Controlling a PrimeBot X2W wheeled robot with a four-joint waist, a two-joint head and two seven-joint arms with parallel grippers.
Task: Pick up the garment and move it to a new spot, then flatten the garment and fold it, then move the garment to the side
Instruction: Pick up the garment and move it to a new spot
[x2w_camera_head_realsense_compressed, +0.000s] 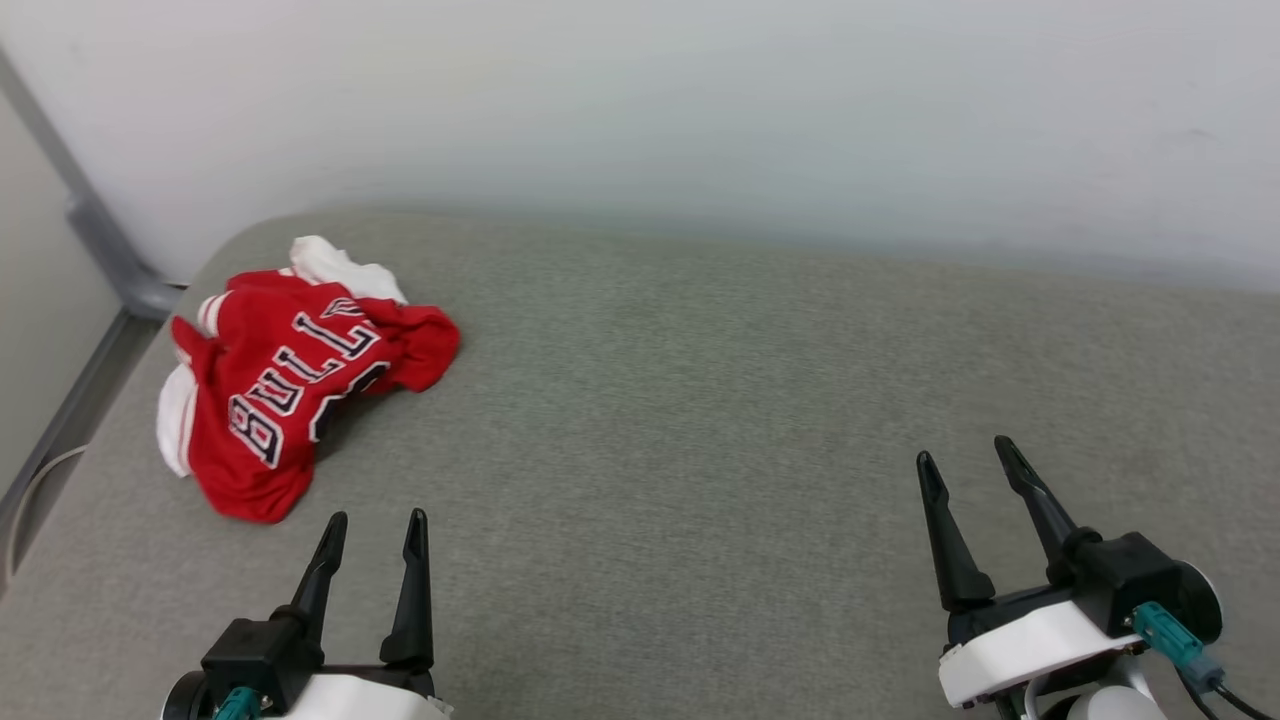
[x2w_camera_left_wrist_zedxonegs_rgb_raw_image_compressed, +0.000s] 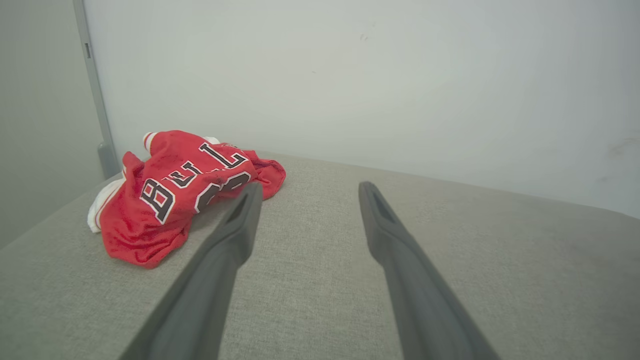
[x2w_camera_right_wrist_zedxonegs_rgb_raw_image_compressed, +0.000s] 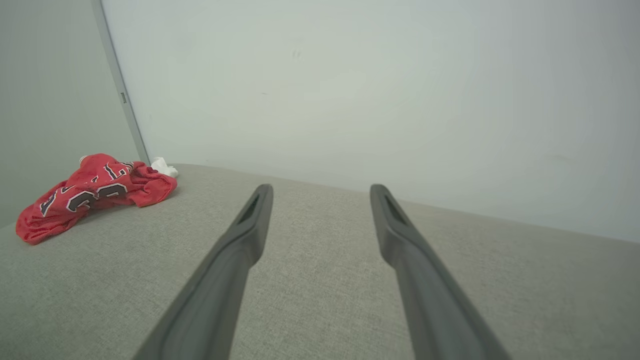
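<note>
Crumpled, the garment (x2w_camera_head_realsense_compressed: 290, 385) lies on the grey cushion (x2w_camera_head_realsense_compressed: 700, 450), near its far left corner by the wall (x2w_camera_head_realsense_compressed: 700, 100). The left gripper (x2w_camera_head_realsense_compressed: 378, 517) hovers near it, the right gripper (x2w_camera_head_realsense_compressed: 964, 452) well apart; both gape wide, holding nothing.

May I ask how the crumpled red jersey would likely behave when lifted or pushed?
Probably floppy: the red jersey lies bunched in soft folds, so it should drape when lifted. Pushed, it would likely bunch rather than slide on the woven grey surface.
</note>
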